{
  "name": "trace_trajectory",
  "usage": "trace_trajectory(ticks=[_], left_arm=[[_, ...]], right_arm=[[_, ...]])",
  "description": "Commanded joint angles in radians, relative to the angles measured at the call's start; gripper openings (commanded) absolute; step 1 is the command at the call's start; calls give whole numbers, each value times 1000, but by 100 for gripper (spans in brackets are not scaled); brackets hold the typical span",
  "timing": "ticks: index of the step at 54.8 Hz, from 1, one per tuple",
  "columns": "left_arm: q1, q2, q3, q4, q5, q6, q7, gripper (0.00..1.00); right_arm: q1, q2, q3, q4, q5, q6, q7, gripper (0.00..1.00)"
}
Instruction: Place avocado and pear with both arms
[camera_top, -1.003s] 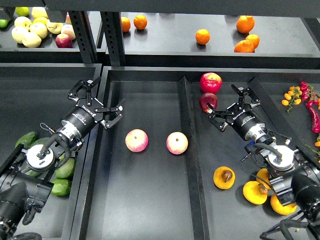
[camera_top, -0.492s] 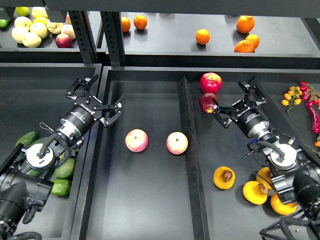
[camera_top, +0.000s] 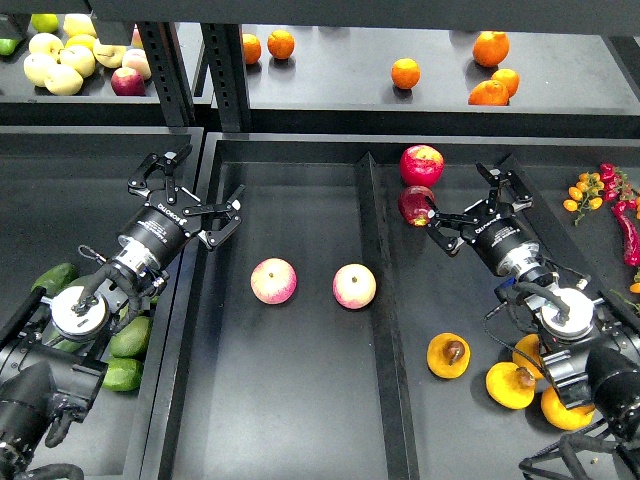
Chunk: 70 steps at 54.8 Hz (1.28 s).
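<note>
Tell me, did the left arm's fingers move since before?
Yes. The left gripper slid left and a little up, away from the pink-yellow apple, which stayed put.

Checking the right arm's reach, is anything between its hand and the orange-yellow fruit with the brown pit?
Nothing visible stands between them. The right hand hovers open near a dark red apple, and the orange-yellow fruit with the brown pit lies nearer the camera across bare tray floor, beside the arm's own wrist.

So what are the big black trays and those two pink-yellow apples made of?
The middle tray looks like dark matte metal or plastic: flat, dull, with thin raised walls; which one is unclear. The left apple and right apple have smooth, slightly glossy skin with a small highlight; real or plastic fruit cannot be told.
</note>
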Motion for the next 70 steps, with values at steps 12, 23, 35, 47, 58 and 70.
trace_trajectory(ticks=[12, 23, 35, 47, 58, 70], left_arm=[[0, 0, 0, 0, 0, 0, 0, 100], [0, 0, -1, -3, 0, 0, 0, 100], [0, 0, 0, -3, 0, 0, 0, 100], [0, 0, 0, -3, 0, 0, 0, 100], [0, 0, 0, -5, 0, 0, 0, 100], [0, 0, 0, -5, 0, 0, 0, 100]], right_arm=[[0, 0, -1, 2, 0, 0, 0, 100], [0, 0, -1, 2, 2, 0, -2, 100], [0, 0, -1, 2, 0, 0, -2, 100], [0, 0, -1, 2, 0, 0, -2, 100], [2, 0, -1, 3, 2, 0, -2, 100], [2, 0, 0, 2, 2, 0, -2, 100]])
